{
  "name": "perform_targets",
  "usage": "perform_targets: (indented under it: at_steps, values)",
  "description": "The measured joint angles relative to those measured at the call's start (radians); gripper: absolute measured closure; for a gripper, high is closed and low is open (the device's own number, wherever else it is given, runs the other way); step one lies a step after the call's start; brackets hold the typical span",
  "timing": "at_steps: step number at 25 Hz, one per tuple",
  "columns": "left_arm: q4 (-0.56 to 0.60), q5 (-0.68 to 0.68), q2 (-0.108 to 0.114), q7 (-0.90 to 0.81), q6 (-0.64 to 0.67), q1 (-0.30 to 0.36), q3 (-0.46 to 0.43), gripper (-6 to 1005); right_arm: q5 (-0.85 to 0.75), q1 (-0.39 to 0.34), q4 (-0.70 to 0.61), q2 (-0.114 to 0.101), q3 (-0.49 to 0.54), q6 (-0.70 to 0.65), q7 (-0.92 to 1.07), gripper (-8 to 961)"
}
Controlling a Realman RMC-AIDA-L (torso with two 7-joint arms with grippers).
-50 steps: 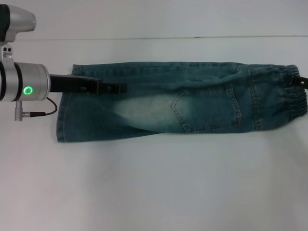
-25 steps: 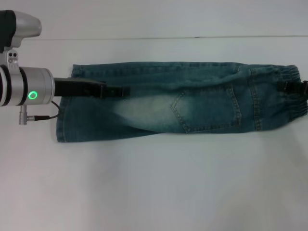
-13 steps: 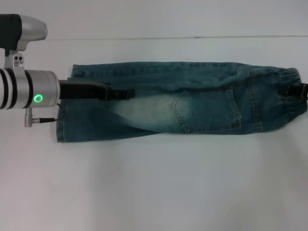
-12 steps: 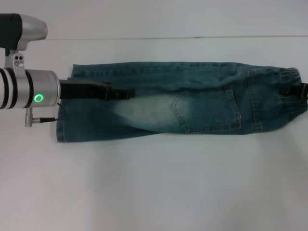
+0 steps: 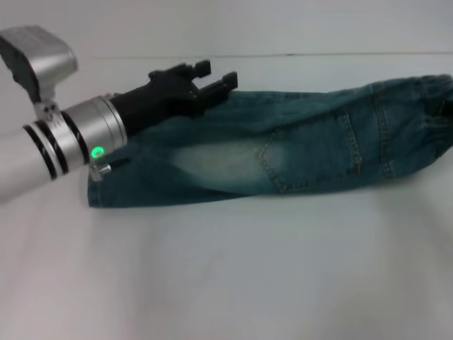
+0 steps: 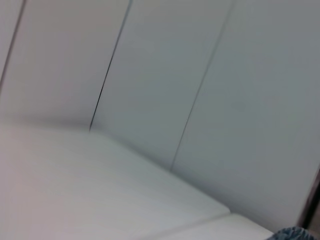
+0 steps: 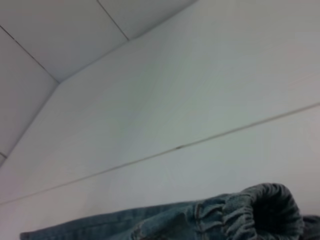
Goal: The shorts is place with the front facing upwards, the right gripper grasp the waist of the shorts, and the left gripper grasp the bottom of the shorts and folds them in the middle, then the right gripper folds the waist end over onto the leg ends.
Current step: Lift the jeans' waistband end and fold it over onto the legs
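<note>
The shorts (image 5: 233, 159) lie folded lengthwise across the white table, back pocket up. The leg ends (image 5: 99, 193) rest at the left. The ruffled waist (image 5: 425, 91) at the right is raised off the table. My left gripper (image 5: 214, 74), on its silver wrist, hovers tilted above the far edge of the legs, open and holding nothing. Only a dark tip of my right gripper (image 5: 449, 106) shows at the frame's right edge, against the lifted waist. In the right wrist view the gathered waistband (image 7: 250, 210) hangs close under the camera. A scrap of denim (image 6: 292, 234) shows in the left wrist view.
The white table (image 5: 226, 283) stretches wide in front of the shorts. A pale panelled wall (image 5: 283, 25) rises just behind the table's far edge.
My left gripper has lifted off the legs, swung toward the far edge and turned. The waist end has risen off the table at the right.
</note>
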Motion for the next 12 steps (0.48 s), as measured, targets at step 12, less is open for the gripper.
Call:
perform_targets:
  at_steps: [12]
  values:
    - [-0.343, -0.450, 0.000, 0.646, -0.049, -0.050, 0.029, 661, 0.013, 0.036, -0.030, -0.002, 0.013, -0.081, 0.044, 847]
